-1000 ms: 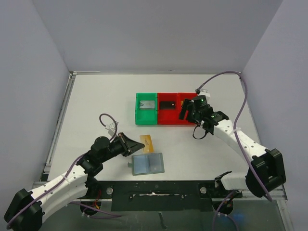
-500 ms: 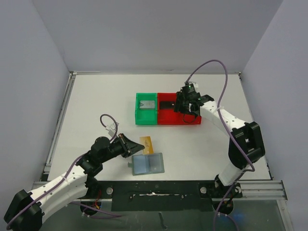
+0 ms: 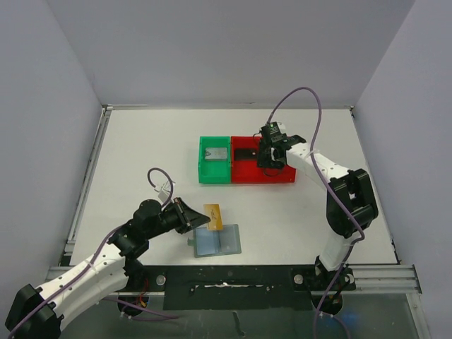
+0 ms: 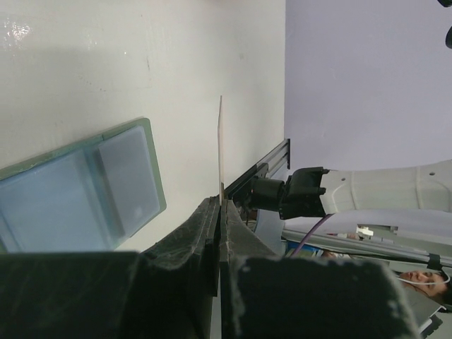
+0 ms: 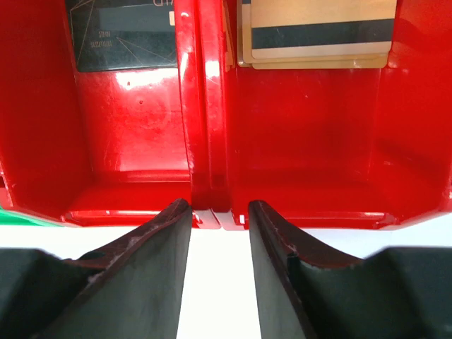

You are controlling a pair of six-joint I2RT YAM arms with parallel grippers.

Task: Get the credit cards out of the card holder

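Note:
The card holder [image 3: 218, 241] lies open and flat on the table near the front edge; the left wrist view shows its pale blue panels [image 4: 78, 191]. My left gripper [image 3: 203, 219] is shut on a gold-tan credit card [image 3: 214, 215], held just above the holder's far edge and seen edge-on [image 4: 220, 141]. My right gripper [image 3: 271, 154] hovers over the red bins, partly open and closing, with their shared walls between its fingers [image 5: 173, 219]. More gold-tan credit cards [image 5: 318, 32] lie in the right red bin [image 5: 311, 141]. A dark card [image 5: 123, 35] lies in the left red bin [image 5: 127, 141].
A green bin [image 3: 215, 160] holding a grey card stands left of the two red bins [image 3: 247, 173] at mid-table. The shared walls of the red bins [image 5: 205, 106] run straight ahead of my right gripper [image 5: 219, 208]. Grey walls enclose the table on three sides.
My right arm swung left and further out over the red bins, and its jaws narrowed. The left gripper, still holding the card, shifted slightly toward the holder.

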